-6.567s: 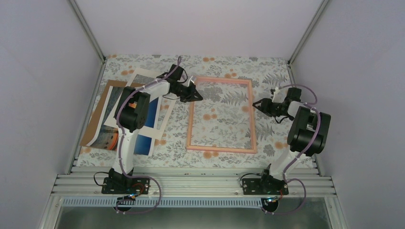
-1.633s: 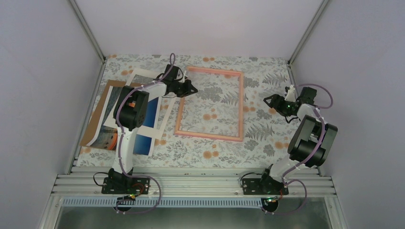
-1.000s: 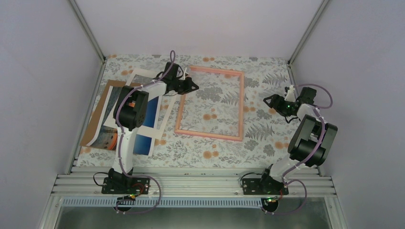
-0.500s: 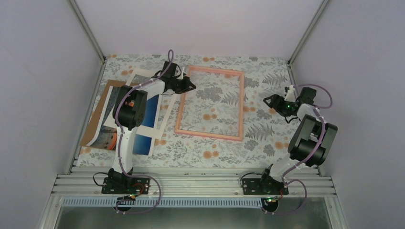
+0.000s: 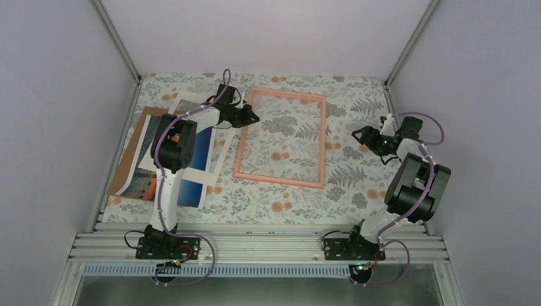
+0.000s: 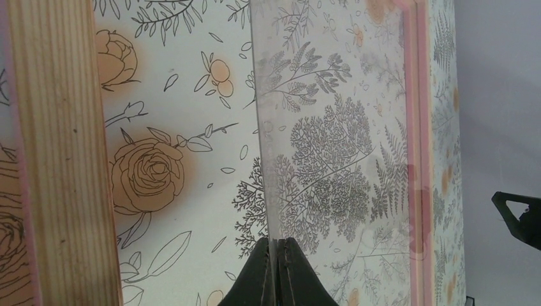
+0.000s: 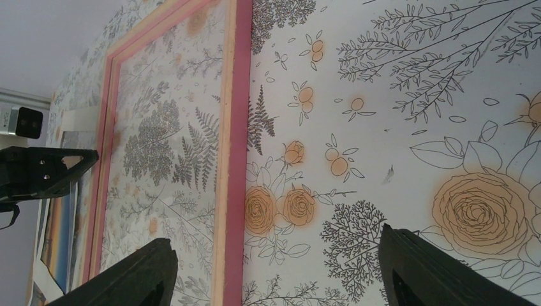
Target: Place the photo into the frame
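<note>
Left pincer (image 6: 275, 245): clamped thin on clear flat pane (image 6: 338, 159) at its edge, likely to free the opening.
Right pincer (image 7: 275, 239): wide apart, empty, waiting beside thin pink rectangular frame (image 5: 277, 180).
Glossy sunset photo (image 5: 190, 190): left of frame, seemingly beneath white card mat (image 5: 223, 153) on brown cardboard board (image 5: 122, 172).
In the way: mat, plus left arm overhead.

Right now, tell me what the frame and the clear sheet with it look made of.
The frame: apparently wood, bare grain on its broad face in the left wrist view, matte pink paint on the edges. The clear sheet: glass or clear plastic, I cannot tell which; the floral table cover shows through it slightly greyed.
</note>
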Controlling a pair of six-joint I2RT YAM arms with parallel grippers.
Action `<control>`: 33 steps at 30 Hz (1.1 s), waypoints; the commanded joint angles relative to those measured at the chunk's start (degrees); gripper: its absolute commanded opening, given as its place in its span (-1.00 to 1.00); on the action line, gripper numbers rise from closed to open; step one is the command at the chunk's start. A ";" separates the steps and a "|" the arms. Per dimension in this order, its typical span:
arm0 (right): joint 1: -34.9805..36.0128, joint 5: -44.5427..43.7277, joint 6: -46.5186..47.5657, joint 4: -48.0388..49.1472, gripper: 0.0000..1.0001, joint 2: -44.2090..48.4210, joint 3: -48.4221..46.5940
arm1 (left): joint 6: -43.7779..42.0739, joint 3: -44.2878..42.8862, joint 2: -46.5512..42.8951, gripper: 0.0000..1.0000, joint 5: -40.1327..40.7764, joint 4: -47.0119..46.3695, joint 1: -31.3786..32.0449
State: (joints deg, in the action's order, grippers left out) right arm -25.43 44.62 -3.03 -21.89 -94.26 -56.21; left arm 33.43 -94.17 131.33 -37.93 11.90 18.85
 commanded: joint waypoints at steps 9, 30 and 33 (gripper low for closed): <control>0.66 0.38 0.74 0.64 0.57 -0.39 -0.40 | 8.13 1.37 -1.41 -0.95 -5.33 1.08 -0.64; 1.78 0.34 0.63 0.54 0.57 -0.63 -0.56 | 13.39 4.53 -3.93 -0.95 -8.04 0.15 -1.03; 1.87 0.34 0.68 0.43 0.57 -0.68 -0.73 | 13.44 4.77 -3.61 -0.95 -7.35 0.94 -1.10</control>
State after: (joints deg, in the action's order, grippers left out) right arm -24.03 44.51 -3.03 -21.89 -94.26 -56.21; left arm 45.74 -90.28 129.73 -44.40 11.49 18.06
